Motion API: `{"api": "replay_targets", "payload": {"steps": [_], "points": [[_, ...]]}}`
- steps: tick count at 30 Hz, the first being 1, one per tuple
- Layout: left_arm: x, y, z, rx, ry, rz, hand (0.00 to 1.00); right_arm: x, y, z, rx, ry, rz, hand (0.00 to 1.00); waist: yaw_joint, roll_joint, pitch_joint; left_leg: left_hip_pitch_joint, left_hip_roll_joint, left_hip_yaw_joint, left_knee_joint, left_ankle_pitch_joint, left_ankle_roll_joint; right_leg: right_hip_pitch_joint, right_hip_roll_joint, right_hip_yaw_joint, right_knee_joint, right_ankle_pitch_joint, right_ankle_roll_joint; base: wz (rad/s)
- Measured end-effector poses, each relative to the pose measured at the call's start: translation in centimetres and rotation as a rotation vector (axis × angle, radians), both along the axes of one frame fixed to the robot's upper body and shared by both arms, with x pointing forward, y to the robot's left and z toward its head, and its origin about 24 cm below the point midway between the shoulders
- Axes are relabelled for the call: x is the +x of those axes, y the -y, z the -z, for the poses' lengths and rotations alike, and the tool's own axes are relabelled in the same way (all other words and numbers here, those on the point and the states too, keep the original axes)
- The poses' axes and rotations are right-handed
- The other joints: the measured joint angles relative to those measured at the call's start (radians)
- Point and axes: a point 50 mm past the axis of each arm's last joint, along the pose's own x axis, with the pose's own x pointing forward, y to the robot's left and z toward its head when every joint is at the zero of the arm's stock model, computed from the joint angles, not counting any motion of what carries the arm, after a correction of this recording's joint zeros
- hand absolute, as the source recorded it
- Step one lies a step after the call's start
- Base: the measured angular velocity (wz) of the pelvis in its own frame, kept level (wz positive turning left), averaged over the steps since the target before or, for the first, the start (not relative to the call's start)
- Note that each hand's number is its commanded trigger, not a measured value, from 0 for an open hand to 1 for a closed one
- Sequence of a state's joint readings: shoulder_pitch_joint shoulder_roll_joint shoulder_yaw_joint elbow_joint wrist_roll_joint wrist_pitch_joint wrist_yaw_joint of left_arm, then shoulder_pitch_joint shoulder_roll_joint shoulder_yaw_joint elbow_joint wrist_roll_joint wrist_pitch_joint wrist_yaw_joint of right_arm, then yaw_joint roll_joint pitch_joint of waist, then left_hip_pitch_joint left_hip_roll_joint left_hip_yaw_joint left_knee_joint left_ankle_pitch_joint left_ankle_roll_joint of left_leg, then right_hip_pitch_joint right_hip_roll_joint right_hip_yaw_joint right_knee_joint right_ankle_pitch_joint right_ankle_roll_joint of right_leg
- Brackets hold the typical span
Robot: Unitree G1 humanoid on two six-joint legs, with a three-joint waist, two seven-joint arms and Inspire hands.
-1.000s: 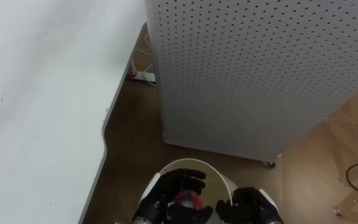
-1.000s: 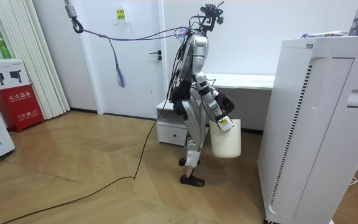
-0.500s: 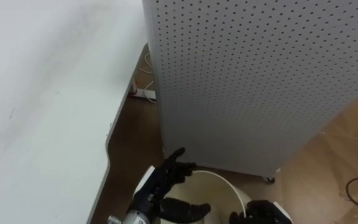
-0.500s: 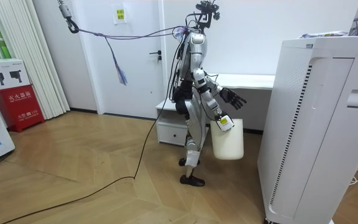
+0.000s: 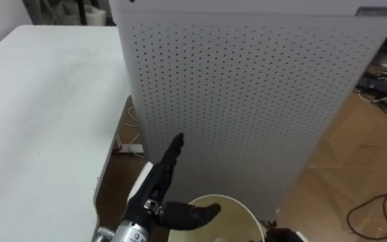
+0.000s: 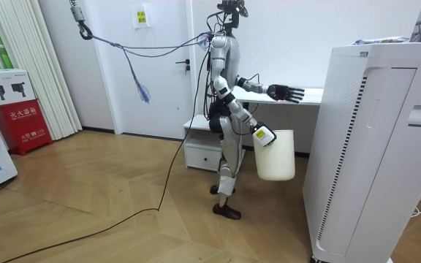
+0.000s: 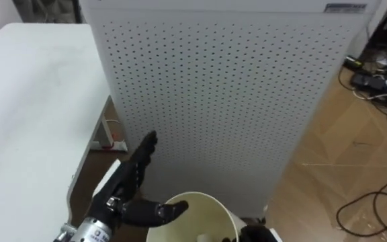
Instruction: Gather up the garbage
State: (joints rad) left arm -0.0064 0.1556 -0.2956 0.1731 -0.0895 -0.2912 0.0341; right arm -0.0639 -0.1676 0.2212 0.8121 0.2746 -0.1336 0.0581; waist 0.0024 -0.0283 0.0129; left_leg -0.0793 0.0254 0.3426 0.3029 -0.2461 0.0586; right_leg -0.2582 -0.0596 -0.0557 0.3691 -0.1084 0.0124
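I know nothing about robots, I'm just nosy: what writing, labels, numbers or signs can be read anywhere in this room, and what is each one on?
Nothing here can be read with confidence.
Red box by the curtains: white characters and a white picture label, too small to read.
Yellow-green sign high on the white wall: too small to read.
Grey strip at the top of the perforated white cabinet: print blurred, unreadable.
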Motion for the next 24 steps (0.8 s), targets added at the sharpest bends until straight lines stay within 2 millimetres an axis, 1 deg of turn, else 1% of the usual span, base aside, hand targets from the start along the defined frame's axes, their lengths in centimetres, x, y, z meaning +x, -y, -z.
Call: {"api": "replay_targets", "payload": {"steps": [1, 2, 3, 4, 6, 9, 12, 13, 14, 15, 16, 17, 18, 19, 20, 21, 22, 23, 24], "points": [[0.1, -0.2, -0.7, -0.005, 0.037, -0.021, 0.00, -0.1, -0.2, 0.1, 0.006, -0.002, 0.001, 1.00, 0.001, -0.004, -0.0023, 0.015, 0.001, 0.011, -0.008, -0.001, -0.001, 0.007, -0.004, -0.016, 0.000, 0.001, -0.002, -0.27], [0.1, -0.2, -1.2, -0.017, 0.073, -0.038, 0.00, -0.2, -0.4, 0.1, 0.012, -0.003, 0.001, 1.00, 0.002, -0.007, -0.0021, 0.030, 0.003, 0.020, -0.017, -0.001, -0.002, 0.016, -0.011, -0.044, -0.004, 0.004, -0.006, -0.27], [0.1, -0.3, -1.4, -0.017, 0.088, -0.044, 0.00, -0.2, -0.4, 0.1, 0.015, -0.003, 0.002, 1.00, 0.003, -0.010, -0.0028, 0.036, 0.004, 0.026, -0.021, -0.001, -0.002, 0.018, -0.012, -0.053, -0.007, 0.006, -0.007, -0.27], [0.0, -0.3, -1.7, -0.013, 0.108, -0.057, 0.00, -0.2, -0.6, 0.1, 0.017, 0.002, -0.002, 1.00, 0.005, -0.014, -0.0053, 0.046, 0.005, 0.036, -0.030, -0.001, -0.004, 0.021, -0.012, -0.058, -0.009, 0.008, -0.009, -0.17], [-0.1, -0.3, -1.7, 0.013, 0.121, -0.069, 0.00, -0.3, -0.6, 0.2, 0.014, 0.005, -0.013, 1.00, 0.002, -0.014, -0.0051, 0.067, 0.007, 0.036, -0.034, -0.001, -0.007, 0.042, -0.008, -0.062, -0.012, 0.008, -0.009, -0.06], [-0.2, -0.3, -1.9, 0.038, 0.142, -0.083, 0.00, -0.9, -0.7, 0.4, 0.019, -0.004, -0.022, 1.00, 0.002, -0.016, -0.0050, 0.089, 0.015, 0.035, -0.045, -0.005, -0.014, 0.069, -0.002, -0.082, -0.032, 0.009, -0.011, 0.00], [-0.3, -0.3, -2.9, 0.057, 0.197, -0.086, 0.00, -1.6, -0.8, 0.4, 0.031, 0.002, -0.034, 1.00, -0.001, -0.013, -0.0041, 0.104, 0.024, 0.031, -0.049, -0.007, -0.020, 0.089, 0.006, -0.093, -0.048, 0.008, -0.013, 0.03], [-0.4, -0.4, -3.4, 0.073, 0.224, -0.094, 0.00, -2.0, -0.9, 0.5, 0.040, -0.006, -0.049, 1.00, 0.000, -0.013, -0.0037, 0.115, 0.032, 0.035, -0.043, -0.013, -0.028, 0.097, 0.013, -0.101, -0.051, 0.006, -0.016, -0.14], [-0.6, -0.6, -4.0, 0.079, 0.254, -0.105, 0.00, -2.2, -1.0, 0.5, 0.051, -0.008, -0.063, 1.00, 0.003, -0.013, -0.0037, 0.124, 0.039, 0.041, -0.040, -0.019, -0.035, 0.106, 0.020, -0.115, -0.058, 0.003, -0.021, -0.21], [-0.6, -0.7, -4.2, 0.078, 0.266, -0.113, 0.00, -2.2, -1.0, 0.5, 0.054, -0.004, -0.068, 1.00, 0.005, -0.013, -0.0034, 0.126, 0.043, 0.046, -0.036, -0.022, -0.038, 0.108, 0.023, -0.116, -0.059, 0.003, -0.024, -0.39], [-0.9, -1.1, -4.7, 0.074, 0.289, -0.136, 0.00, -2.0, -1.3, 0.2, 0.060, 0.011, -0.080, 1.00, 0.009, -0.008, -0.0014, 0.128, 0.056, 0.069, -0.015, -0.034, -0.047, 0.107, 0.034, -0.120, -0.058, 0.000, -0.033, -0.57], [-1.0, -1.5, -4.8, 0.078, 0.298, -0.163, 0.00, -1.9, -1.4, 0.1, 0.063, 0.019, -0.089, 1.00, 0.021, -0.006, 0.0000, 0.126, 0.066, 0.080, 0.025, -0.040, -0.057, 0.108, 0.038, -0.141, -0.054, -0.001, -0.045, -0.70], [-1.0, -1.8, -4.7, 0.082, 0.295, -0.174, 0.00, -1.9, -1.5, 0.1, 0.063, 0.017, -0.093, 1.00, 0.031, -0.008, 0.0007, 0.123, 0.070, 0.080, 0.054, -0.041, -0.057, 0.111, 0.039, -0.149, -0.054, -0.002, -0.051, -0.81], [-1.3, -2.3, -4.4, 0.083, 0.280, -0.203, 0.00, -2.1, -1.6, 0.2, 0.068, 0.012, -0.106, 1.00, 0.036, -0.003, 0.0030, 0.112, 0.081, 0.041, 0.128, -0.041, -0.057, 0.135, 0.044, -0.150, -0.061, -0.006, -0.063, -0.62], [-1.4, -2.5, -4.2, 0.086, 0.274, -0.221, 0.00, -2.2, -1.6, 0.3, 0.073, 0.010, -0.113, 1.00, 0.029, 0.004, 0.0100, 0.058, 0.087, -0.043, 0.259, -0.033, -0.048, 0.153, 0.044, -0.122, -0.061, -0.027, -0.078, -0.43], [-1.4, -2.6, -4.1, 0.086, 0.272, -0.223, 0.00, -2.4, -1.6, 0.3, 0.073, 0.006, -0.111, 1.00, 0.028, 0.006, 0.0106, 0.020, 0.085, -0.092, 0.320, -0.024, -0.045, 0.157, 0.047, -0.105, -0.053, -0.036, -0.081, -0.13], [-1.4, -2.3, -4.1, 0.076, 0.271, -0.223, 0.00, -2.8, -1.3, 0.5, 0.068, -0.006, -0.103, 1.00, 0.027, 0.005, 0.0105, -0.037, 0.059, -0.161, 0.364, -0.036, -0.035, 0.159, 0.050, -0.071, -0.037, -0.057, -0.075, -0.04], [-1.4, -2.2, -4.2, 0.067, 0.282, -0.217, 0.00, -3.0, -1.2, 0.6, 0.062, -0.013, -0.088, 1.00, 0.032, 0.003, 0.0110, -0.097, 0.022, -0.192, 0.326, -0.037, -0.033, 0.160, 0.053, -0.028, -0.033, -0.069, -0.070, -0.13], [-1.5, -2.2, -4.2, 0.065, 0.285, -0.217, 0.00, -3.1, -0.9, 0.7, 0.056, -0.017, -0.080, 1.00, 0.035, -0.002, 0.0123, -0.128, 0.002, -0.203, 0.287, -0.028, -0.038, 0.160, 0.053, -0.005, -0.032, -0.071, -0.069, -0.34]]}}
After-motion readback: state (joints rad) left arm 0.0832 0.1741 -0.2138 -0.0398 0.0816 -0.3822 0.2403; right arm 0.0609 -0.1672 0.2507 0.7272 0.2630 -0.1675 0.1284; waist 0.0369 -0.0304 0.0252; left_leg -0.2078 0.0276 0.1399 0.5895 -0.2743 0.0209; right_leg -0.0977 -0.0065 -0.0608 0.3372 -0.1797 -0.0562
